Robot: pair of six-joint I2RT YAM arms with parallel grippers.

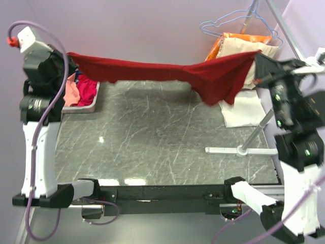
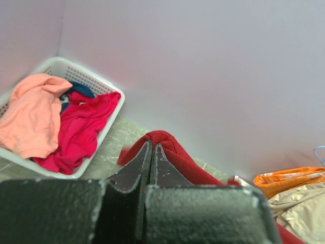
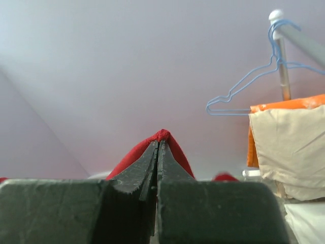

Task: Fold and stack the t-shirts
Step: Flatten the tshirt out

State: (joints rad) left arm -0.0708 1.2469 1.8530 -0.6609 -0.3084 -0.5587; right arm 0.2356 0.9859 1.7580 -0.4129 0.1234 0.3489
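Plainly the step in hand was spreading the dark red shirt (image 1: 152, 71) out, ahead of any fold. The left gripper (image 2: 152, 146) had its jaws pressed together on a bunched edge of the cloth, which rose as a small red ridge just past its fingertips. The right gripper (image 3: 158, 143) was clamped the same way on another edge, with red cloth showing above and to either side of its tips. Between the two grippers the shirt hung in the air as a stretched band, well above the table (image 1: 152, 147). A loose flap sagged below the band on the side nearer the right gripper.

Below the left gripper and to its left sat a white basket (image 2: 109, 127). It held a salmon-pink shirt (image 2: 30, 117), a magenta shirt (image 2: 76, 132) and a glimpse of a blue shirt (image 2: 78, 90) under them. Beneath the right gripper a cream-white shirt (image 1: 246, 114) lay flat on the table, seemingly folded already. Beyond that gripper a beige garment (image 3: 284, 147) and an orange garment (image 2: 284, 180) hung over blue hangers (image 3: 244, 91).

By my reckoning the task was early, with one shirt perhaps done, one aloft and several waiting in the basket. The next move called for both arms to come down together with the cloth held taut, laying the shirt on the bare stone between them. The sagging flap would likely land first and might crease underneath. Neither grip ought to let go until the cloth rested flat.
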